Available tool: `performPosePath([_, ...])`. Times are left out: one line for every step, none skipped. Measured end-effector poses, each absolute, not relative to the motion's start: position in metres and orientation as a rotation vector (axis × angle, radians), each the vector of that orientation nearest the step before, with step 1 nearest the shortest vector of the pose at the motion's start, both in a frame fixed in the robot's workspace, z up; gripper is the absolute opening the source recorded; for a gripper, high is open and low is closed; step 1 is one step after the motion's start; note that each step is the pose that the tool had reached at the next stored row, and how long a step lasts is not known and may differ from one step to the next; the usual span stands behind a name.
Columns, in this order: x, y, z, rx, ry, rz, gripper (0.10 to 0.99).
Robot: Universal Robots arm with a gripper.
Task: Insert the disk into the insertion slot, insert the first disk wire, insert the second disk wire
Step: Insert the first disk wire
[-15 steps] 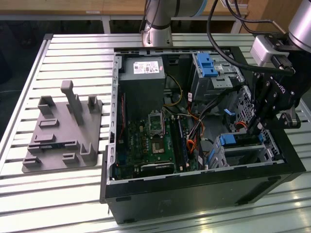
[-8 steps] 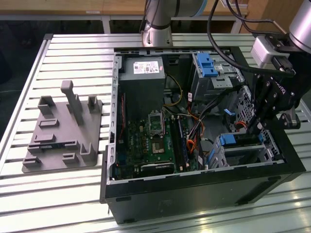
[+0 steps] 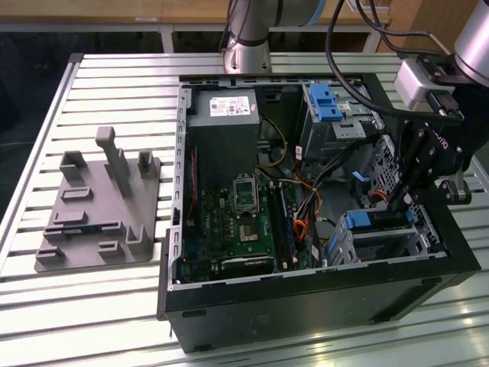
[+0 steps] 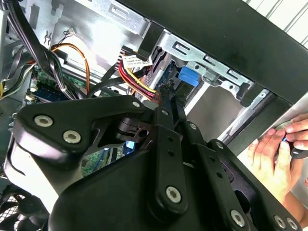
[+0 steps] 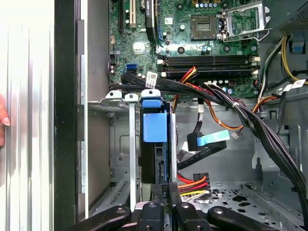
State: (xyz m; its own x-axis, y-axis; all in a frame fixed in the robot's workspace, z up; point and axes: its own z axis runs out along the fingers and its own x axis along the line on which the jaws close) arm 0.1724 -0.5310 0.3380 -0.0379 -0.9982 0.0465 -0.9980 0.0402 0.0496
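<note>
Gripper at disk, apparently inside insertion slot, close beside case wall.

Matte black gripper, silver screws; silver-grey arm, black cables.

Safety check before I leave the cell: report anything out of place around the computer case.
A person's hand is right beside the case, close to the gripper at the disk. Inside, a blue-tabbed cable hangs loose, seemingly unplugged.
</note>
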Motion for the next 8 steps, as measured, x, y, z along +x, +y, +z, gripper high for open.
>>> performPosePath([0.1724, -0.5310, 0.3377, 2.131, -2.215, -0.006, 0.165])
performPosePath([0.1724, -0.5311, 0.3374, 2.130, -2.216, -0.006, 0.165])
performPosePath([0.1725, -0.5311, 0.3371, 2.130, -2.216, -0.005, 0.165])
performPosePath([0.1725, -0.5312, 0.3368, 2.131, -2.215, -0.006, 0.165])
performPosePath([0.1726, -0.5312, 0.3365, 2.130, -2.215, -0.005, 0.165])
performPosePath([0.1726, -0.5314, 0.3358, 2.130, -2.216, -0.006, 0.165])
performPosePath([0.1727, -0.5314, 0.3354, 2.130, -2.215, -0.006, 0.165])
performPosePath([0.1727, -0.5315, 0.3351, 2.130, -2.215, -0.005, 0.165])
